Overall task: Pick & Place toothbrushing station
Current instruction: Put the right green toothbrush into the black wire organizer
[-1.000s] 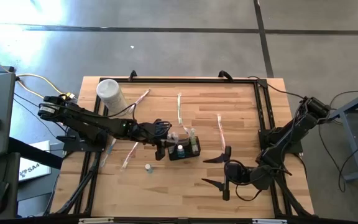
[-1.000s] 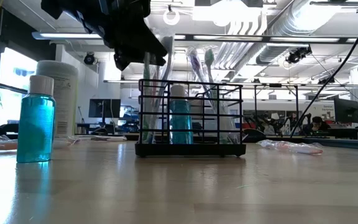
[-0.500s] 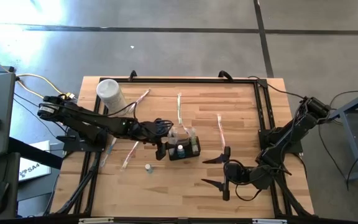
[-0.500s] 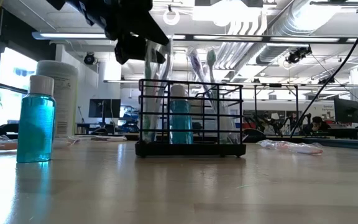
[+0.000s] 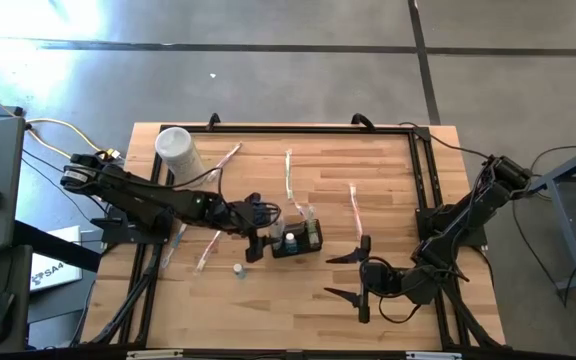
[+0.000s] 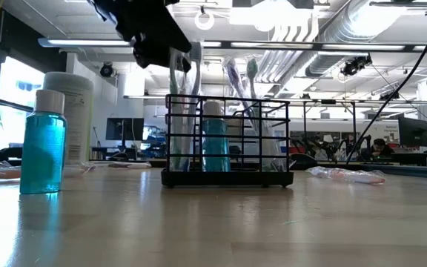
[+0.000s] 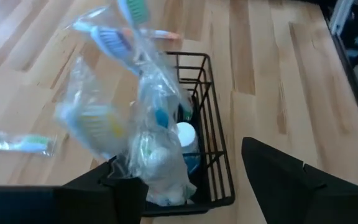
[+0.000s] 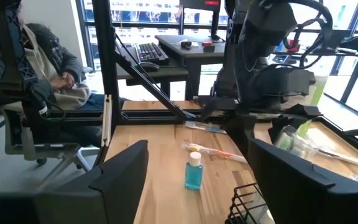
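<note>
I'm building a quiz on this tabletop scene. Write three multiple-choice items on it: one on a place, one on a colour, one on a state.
1. Where does the loose small bottle stand?
A. On the table, outside the black wire holder
B. Inside the holder
C. On top of the white canister

2. What colour is the liquid in that bottle?
A. Red
B. Blue-green
C. Clear yellow

3. How does the right gripper stand?
A. Shut on a toothbrush
B. Open, holding nothing
C. Shut on the bottle

Answers:
1 A: the overhead view shows it on the wood, apart from the holder.
2 B: the table-level view shows teal liquid under a white cap.
3 B: its fingers are spread apart over bare table, away from the holder.
</note>
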### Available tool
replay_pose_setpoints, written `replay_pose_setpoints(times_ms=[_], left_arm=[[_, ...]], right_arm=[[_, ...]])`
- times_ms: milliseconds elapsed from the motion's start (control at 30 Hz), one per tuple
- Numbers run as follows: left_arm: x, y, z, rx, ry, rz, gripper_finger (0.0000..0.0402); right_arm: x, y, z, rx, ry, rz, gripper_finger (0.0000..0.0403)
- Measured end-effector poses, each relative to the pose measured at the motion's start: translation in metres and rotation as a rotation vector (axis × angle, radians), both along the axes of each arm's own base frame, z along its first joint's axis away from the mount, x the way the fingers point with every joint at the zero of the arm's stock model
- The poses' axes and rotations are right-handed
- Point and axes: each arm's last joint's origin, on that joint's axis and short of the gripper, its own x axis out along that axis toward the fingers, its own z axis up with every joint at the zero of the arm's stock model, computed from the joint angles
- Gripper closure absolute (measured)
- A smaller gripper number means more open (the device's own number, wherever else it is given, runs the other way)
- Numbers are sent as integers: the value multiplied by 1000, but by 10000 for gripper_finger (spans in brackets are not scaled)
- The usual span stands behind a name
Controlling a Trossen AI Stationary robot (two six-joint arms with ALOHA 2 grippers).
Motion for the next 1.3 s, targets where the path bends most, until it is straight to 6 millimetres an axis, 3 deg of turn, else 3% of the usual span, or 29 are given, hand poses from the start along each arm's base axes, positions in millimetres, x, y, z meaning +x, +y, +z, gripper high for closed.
replay_pose_setpoints(times_ms=[200,1000,1300], left_arm=[[-4,-9,-2,149,25,-70,160],[-7,-8,-6,412,83,-251,160],[-9,-10,24,411,170,-212,160]], right_arm=[[0,0,0,0,0,0,133],[0,0,0,-4,1,1,133],[0,0,0,-4,1,2,133]])
